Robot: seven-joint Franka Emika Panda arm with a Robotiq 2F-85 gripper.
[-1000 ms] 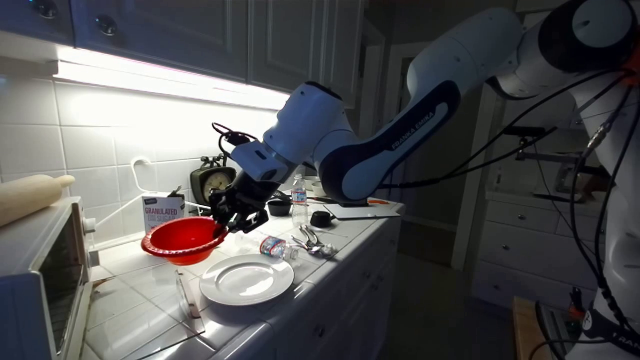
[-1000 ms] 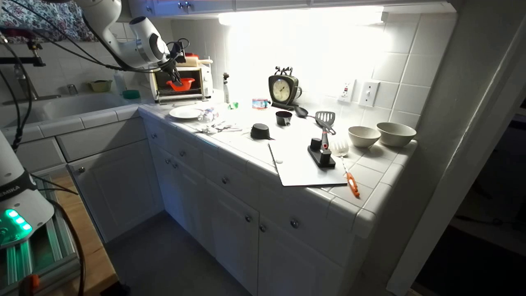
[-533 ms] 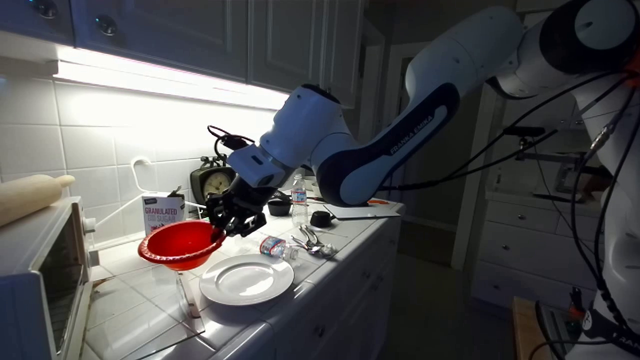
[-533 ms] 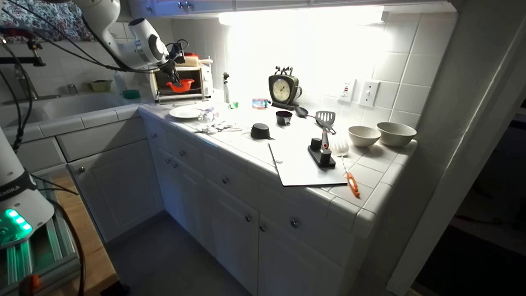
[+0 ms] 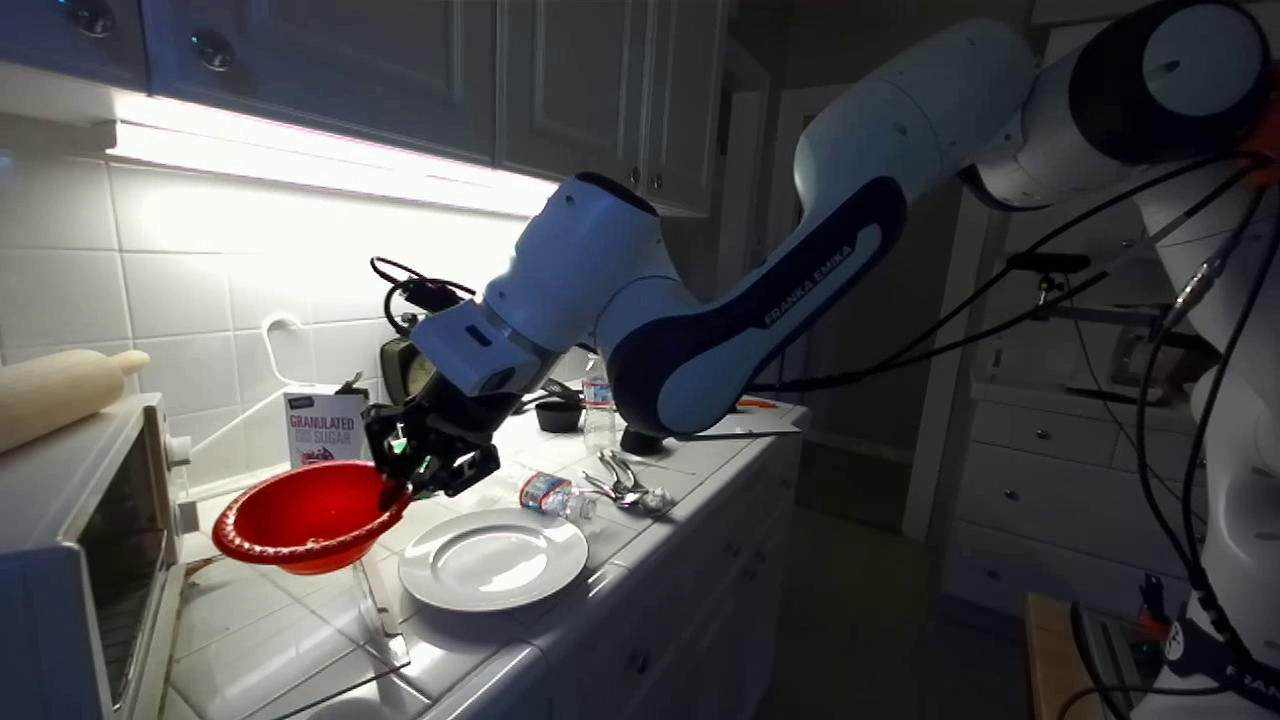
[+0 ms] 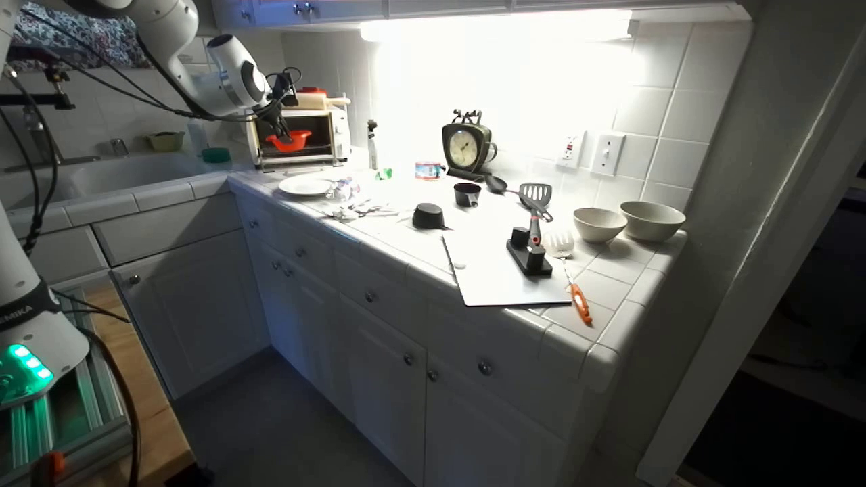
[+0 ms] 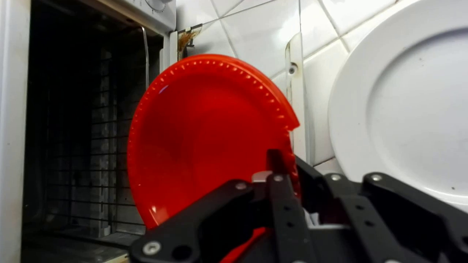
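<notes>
Red bowl (image 7: 204, 128): round, glossy, patterned rim looking kinked near the grip | gripper (image 7: 288, 160): clamped on rim | bowl above counter (image 6: 392, 230)

You can see a bright lamp (image 6: 497, 26) under the cupboards (image 5: 320, 80). It makes the white tile wall (image 5: 60, 290) and the tile surface (image 6: 612, 277) shine. Below are white doors (image 6: 379, 385) and a dark floor (image 6: 284, 419). In an exterior view, you have a sink (image 6: 135, 181), with flowery cloth (image 6: 108, 34) up above.
</notes>
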